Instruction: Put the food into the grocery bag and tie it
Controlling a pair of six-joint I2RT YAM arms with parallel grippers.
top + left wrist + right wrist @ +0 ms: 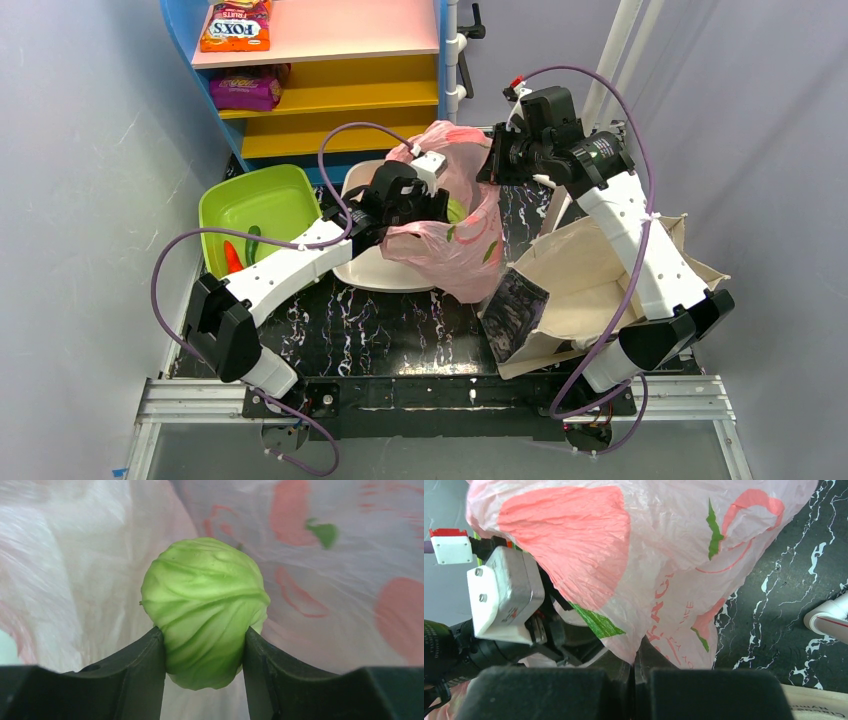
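Note:
The pink translucent grocery bag [455, 245] hangs open over the black marbled table. My left gripper [204, 645] reaches into its mouth [435, 205] and is shut on the pale green cabbage [205, 605], with the bag's inner wall all round it. My right gripper [634, 657] is shut on a fold of the bag's upper edge [649, 560] and holds it up at the far right of the bag [488, 165]. Small red and green produce pieces [238, 250] lie in a lime green basin [275, 190]. The orange fruit is out of view.
A white plate [375, 270] lies under the left arm and the bag. A beige canvas tote [575, 285] with a dark panel lies to the right under the right arm. A coloured shelf [320, 60] with snack packs stands at the back. A white pole [625, 50] rises at the back right.

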